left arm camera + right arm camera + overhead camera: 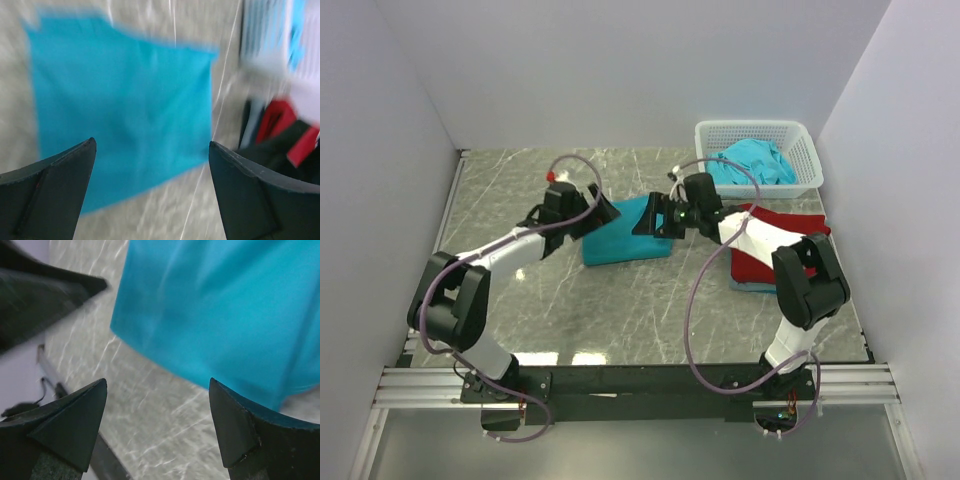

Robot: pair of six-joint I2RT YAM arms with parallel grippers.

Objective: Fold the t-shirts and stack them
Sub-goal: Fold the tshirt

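A folded teal t-shirt (623, 243) lies flat on the table's middle; it fills the left wrist view (125, 110) and the top of the right wrist view (220, 310). My left gripper (603, 212) hovers over its left edge, open and empty. My right gripper (652, 222) hovers over its right edge, open and empty. A folded deep red t-shirt (772, 238) lies on a teal one at the right, partly under my right arm. More crumpled teal t-shirts (752, 162) lie in the white basket (800, 135).
The white lattice basket stands at the back right corner. White walls close the table on three sides. The grey marble table (620, 310) shows in front of the teal shirt.
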